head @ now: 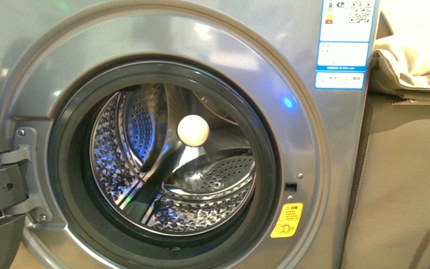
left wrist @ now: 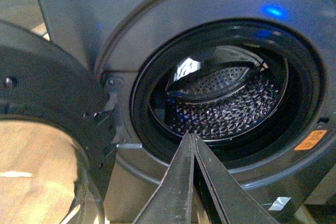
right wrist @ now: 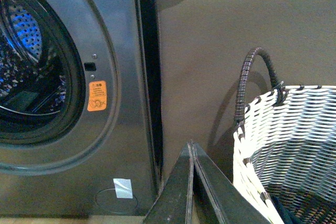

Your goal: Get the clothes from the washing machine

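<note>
In the left wrist view the left gripper (left wrist: 191, 136) shows at the lower middle of the frame, and its jaws are pressed together to a thin point with nothing between them. Just beyond this point, in the middle and right of the frame, opens the mouth of the washing machine (left wrist: 157, 40); its door (left wrist: 47, 93) is swung away at the left edge. So the left jaws point almost straight into the drum (left wrist: 226, 108), which lies ahead and slightly to the upper right of them. In the right wrist view the right gripper (right wrist: 191, 145) sits at the lower middle, its jaws also closed and holding nothing. It faces the dark gap beside the machine, with the woven basket (right wrist: 294, 129) at the lower right. A small dark patch (right wrist: 287, 216) at the bottom of the basket may be clothes, but it is too small to tell. In the front view, further off, the drum fills the middle of the frame and I see only perforated steel, its paddles and a pale round ball (head: 193, 130); no dark garment shows in any view of it. I judge that the left arm is the nearer one for reaching in, and that either the drum is already emptied or a garment lies hidden low behind the door rim.
</note>
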Motion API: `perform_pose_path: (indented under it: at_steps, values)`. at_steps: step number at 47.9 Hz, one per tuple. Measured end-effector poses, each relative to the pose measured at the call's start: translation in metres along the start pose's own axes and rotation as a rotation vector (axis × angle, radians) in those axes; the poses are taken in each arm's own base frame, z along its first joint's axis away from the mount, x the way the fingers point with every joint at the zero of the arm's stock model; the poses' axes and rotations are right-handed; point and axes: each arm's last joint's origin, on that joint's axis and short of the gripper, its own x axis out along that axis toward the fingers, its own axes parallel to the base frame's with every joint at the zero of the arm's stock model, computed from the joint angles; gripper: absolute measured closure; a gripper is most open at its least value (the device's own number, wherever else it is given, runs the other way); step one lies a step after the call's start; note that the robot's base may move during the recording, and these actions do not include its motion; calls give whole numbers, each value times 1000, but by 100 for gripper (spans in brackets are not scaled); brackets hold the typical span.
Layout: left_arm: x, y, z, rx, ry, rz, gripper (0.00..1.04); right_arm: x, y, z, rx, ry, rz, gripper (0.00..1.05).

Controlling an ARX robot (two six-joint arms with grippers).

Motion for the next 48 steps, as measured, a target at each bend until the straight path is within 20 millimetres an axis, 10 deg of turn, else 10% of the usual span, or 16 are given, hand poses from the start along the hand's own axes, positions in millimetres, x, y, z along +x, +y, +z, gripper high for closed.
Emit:
perform_pose_path:
  at_steps: [23, 48]
  values:
    - [-9, 14, -90, 0, 11, 7, 101, 0, 0, 0, 0, 0, 0, 102]
    - [-21, 14, -127, 0, 7, 7, 101, 0, 0, 0, 0, 0, 0, 102]
